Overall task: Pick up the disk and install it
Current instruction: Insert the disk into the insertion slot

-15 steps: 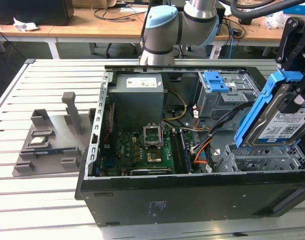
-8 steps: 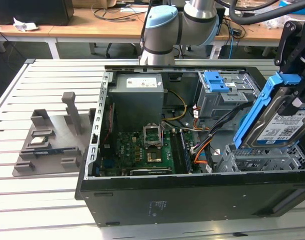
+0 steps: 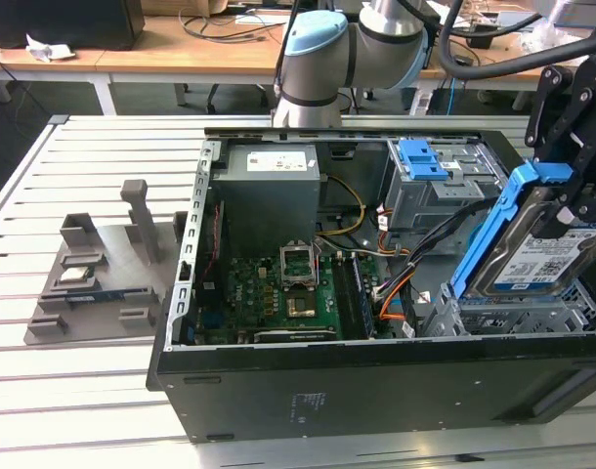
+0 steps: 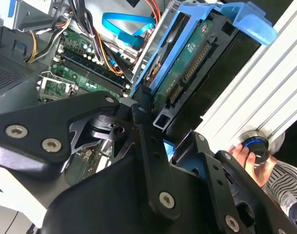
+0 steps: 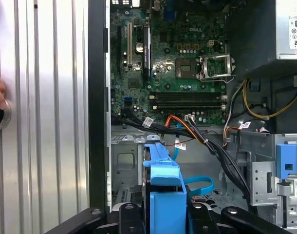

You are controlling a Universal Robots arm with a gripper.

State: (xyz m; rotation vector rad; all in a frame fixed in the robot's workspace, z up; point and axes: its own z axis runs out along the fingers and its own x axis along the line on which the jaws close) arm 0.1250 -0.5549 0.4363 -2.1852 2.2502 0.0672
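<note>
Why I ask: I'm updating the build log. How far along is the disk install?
Done: the disk is picked up, clamped in the gripper by its blue carrier. In hand: it hangs tilted above the grey drive cage at the exterior view's right end of the open computer case, lower end near the cage. Left: seating it; it does not lie flat in the cage yet.

your exterior view looks down at an angle across the desk (image 3: 83,391) onto the open computer case (image 3: 376,391); both wrist views ride close over its motherboard (image 5: 182,48), which all three share.
</note>
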